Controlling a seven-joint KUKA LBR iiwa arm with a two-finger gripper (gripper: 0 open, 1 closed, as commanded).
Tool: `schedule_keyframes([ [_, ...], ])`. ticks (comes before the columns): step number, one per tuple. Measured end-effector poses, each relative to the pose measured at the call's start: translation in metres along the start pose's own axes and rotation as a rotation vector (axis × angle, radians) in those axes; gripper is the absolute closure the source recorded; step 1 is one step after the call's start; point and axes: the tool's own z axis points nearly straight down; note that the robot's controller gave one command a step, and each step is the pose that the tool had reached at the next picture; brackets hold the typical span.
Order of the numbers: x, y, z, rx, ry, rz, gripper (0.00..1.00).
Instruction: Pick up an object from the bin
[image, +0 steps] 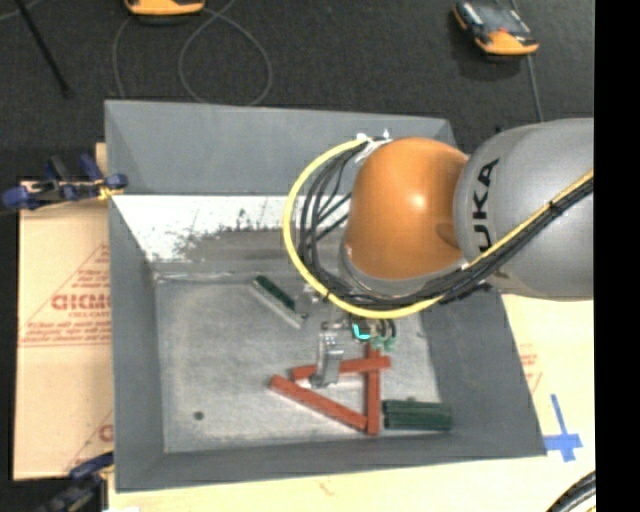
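Grey metal bin (135, 300) from above. Arm (520, 220) lettered "UKA"; tool (328, 368) over crossed red sticks (310, 397) at lower centre, dark green block (415, 415) just beside. Tool spread or pressed together: cannot tell

The grey metal bin (200, 350) carries crossed red sticks (320, 398); a dark green block (415, 415); a green strip (272, 292).

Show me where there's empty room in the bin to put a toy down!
The bin is bare across its lower left, from the left wall to the red sticks, but for one tiny dark speck. The lower right is crowded: the pincer sits at the red sticks, a dark green block beside them, a dark green stick above.
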Motion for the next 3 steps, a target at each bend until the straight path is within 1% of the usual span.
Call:
schedule_keyframes([
  [1, 0.011, -0.033, 0.142, 0.000, 0.000, 0.031, 0.00],
  [2, 0.009, -0.032, 0.138, -0.002, -0.007, 0.034, 1.00],
  [3, 0.005, -0.061, -0.055, 0.000, -0.017, 0.059, 1.00],
])
